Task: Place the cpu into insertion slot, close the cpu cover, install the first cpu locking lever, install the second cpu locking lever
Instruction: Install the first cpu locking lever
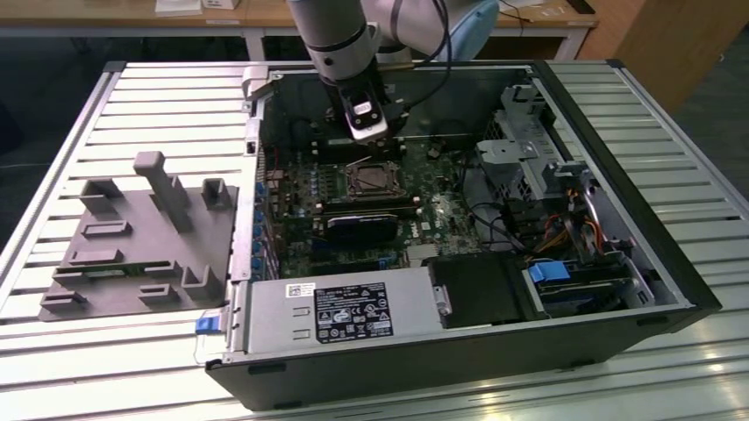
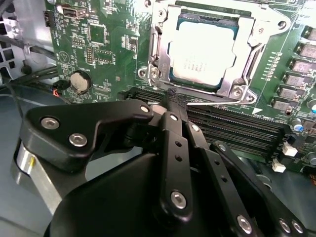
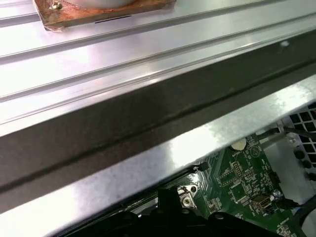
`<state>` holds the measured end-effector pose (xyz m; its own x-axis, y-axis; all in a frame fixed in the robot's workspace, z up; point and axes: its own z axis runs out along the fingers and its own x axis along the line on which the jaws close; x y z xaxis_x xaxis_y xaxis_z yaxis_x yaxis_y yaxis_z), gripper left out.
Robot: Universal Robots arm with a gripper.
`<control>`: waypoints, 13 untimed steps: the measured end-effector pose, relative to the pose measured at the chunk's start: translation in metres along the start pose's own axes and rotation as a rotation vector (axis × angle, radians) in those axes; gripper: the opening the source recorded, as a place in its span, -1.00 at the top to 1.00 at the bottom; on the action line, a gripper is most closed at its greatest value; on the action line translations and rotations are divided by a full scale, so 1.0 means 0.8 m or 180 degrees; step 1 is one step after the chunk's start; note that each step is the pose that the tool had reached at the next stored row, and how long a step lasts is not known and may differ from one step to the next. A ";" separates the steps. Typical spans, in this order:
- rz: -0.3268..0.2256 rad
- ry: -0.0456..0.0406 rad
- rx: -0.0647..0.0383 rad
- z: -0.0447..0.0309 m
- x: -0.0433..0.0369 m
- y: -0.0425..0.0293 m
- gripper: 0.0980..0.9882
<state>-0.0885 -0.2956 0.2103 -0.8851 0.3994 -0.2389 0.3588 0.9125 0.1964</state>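
Slatted metal tabletop (image 1: 164, 96) carried an open computer case (image 1: 655, 263) lying on its side, with a grey moulded tray (image 1: 140, 237) on the exterior view's left of it. Inside the case, on the green board (image 2: 98, 44), the cpu (image 2: 202, 52) already sat in the insertion slot (image 1: 374, 179). The cpu cover (image 2: 160, 47) lay flat over it, framing the chip's silver top. The first two steps therefore looked done, and I judged the step in hand to be one of the locking levers; which of the two could not be told.

In the exterior view the gripper (image 2: 173, 98) hung just beyond the slot, toward the far wall of the case. Its fingers (image 2: 174, 133) were drawn together to a narrow tip with no gap showing. The tip met the end of a thin silver lever (image 2: 217, 102) that ran between the cover and the long black memory slots (image 2: 237, 128). Whether it pinched the wire or only pressed on it could not be told.

Seating that lever would probably call for a steady push down and sideways, to bring the wire under its hook. The tip would also have to stay on so thin a rod without scraping the board.
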 end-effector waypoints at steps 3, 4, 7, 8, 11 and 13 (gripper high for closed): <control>0.0009 0.0053 0.0010 0.0001 0.000 0.0001 0.98; 0.0011 0.0071 0.0015 0.0001 0.000 0.0001 0.98; 0.0022 0.0137 0.0028 0.0002 0.000 0.0002 0.98; 0.0026 0.0160 0.0032 0.0002 -0.001 0.0002 0.98; 0.0028 0.0167 0.0032 0.0001 -0.001 0.0001 0.98; 0.0029 0.0171 0.0024 0.0001 -0.001 0.0001 0.98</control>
<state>-0.0880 -0.2957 0.2103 -0.8963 0.4026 -0.1858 0.3690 0.9096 0.1911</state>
